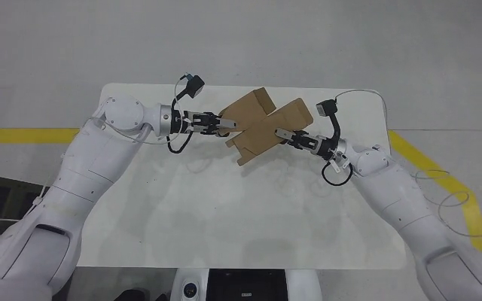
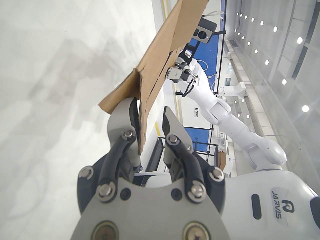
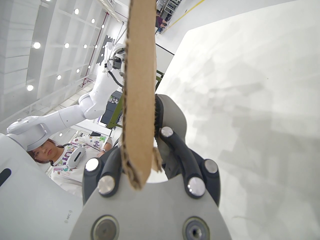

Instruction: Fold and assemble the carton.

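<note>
White surface (image 1: 226, 226), carton (image 1: 263, 124) held above it toward 12 o'clock. Your right end effector (image 1: 280, 135) pinches one edge; left end effector (image 1: 225, 123) sits spread around another. Looks mostly unfolded, assembly barely begun.

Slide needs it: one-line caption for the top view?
Right gripper grips a brown cardboard carton over the white table while the left gripper, open, straddles its other end.

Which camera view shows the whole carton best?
The top view: the carton shows whole there, all panels in outline. The left wrist view shows it slanted, almost edge-on; the right wrist view shows one narrow flap up close.
</note>
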Controlling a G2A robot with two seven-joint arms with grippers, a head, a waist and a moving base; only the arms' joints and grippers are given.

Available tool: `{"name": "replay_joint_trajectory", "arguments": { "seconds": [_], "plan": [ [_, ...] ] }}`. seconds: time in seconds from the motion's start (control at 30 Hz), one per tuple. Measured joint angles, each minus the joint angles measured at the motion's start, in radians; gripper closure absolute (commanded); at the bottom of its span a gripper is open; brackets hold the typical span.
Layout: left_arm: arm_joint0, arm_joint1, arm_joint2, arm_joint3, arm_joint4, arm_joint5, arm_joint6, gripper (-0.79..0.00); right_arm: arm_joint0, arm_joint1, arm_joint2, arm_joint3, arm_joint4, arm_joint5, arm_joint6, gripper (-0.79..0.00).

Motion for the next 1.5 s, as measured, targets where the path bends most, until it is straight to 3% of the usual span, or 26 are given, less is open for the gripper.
{"name": "replay_joint_trajectory", "arguments": {
  "seconds": [0.3, 0.47, 0.53, 0.57, 0.6, 0.63, 0.83, 1.03, 1.27, 1.3, 1.4, 1.5],
  "plan": [
    [0.003, -0.008, -0.011, 0.017, 0.011, 0.024, 0.01, -0.065, -0.013, -0.006, 0.025, -0.01, -0.015, 0.007, 0.015, 0.0],
    [0.004, -0.012, -0.018, 0.022, 0.009, 0.03, 0.011, -0.046, -0.019, -0.01, 0.037, -0.013, -0.023, 0.012, 0.023, 0.0],
    [0.004, -0.014, -0.02, 0.023, 0.009, 0.03, 0.009, 0.0, -0.021, -0.012, 0.041, -0.014, -0.026, 0.014, 0.025, 0.0],
    [0.005, -0.015, -0.022, 0.024, 0.008, 0.03, 0.007, 0.0, -0.021, -0.013, 0.043, -0.015, -0.028, 0.015, 0.027, -0.126],
    [0.005, -0.016, -0.023, 0.025, 0.007, 0.031, 0.006, 0.0, -0.022, -0.014, 0.045, -0.015, -0.029, 0.016, 0.029, -0.372],
    [0.006, -0.016, -0.025, 0.025, 0.007, 0.031, 0.005, 0.0, -0.023, -0.015, 0.047, -0.015, -0.029, 0.017, 0.03, -0.785],
    [0.007, -0.019, -0.037, 0.027, 0.013, 0.025, -0.003, 0.0, -0.026, -0.01, 0.083, 0.022, -0.039, 0.014, 0.033, -0.785],
    [0.002, -0.015, -0.055, 0.017, 0.053, -0.013, -0.022, 0.0, -0.02, 0.023, 0.167, 0.055, -0.1, -0.026, 0.075, -0.785],
    [0.007, -0.008, -0.069, -0.015, 0.107, -0.069, -0.071, 0.0, -0.028, 0.059, 0.205, -0.098, -0.11, -0.063, 0.134, -0.785],
    [0.009, -0.007, -0.069, -0.02, 0.113, -0.077, -0.079, 0.0, -0.03, 0.063, 0.199, -0.123, -0.104, -0.067, 0.129, -0.739],
    [0.019, -0.005, -0.071, -0.037, 0.124, -0.094, -0.102, 0.0, -0.027, 0.07, 0.157, -0.191, -0.078, -0.075, 0.122, -0.72],
    [0.029, -0.003, -0.077, -0.054, 0.118, -0.099, -0.123, 0.0, -0.005, 0.074, 0.094, -0.217, -0.06, -0.077, 0.119, -0.526]
  ]
}}
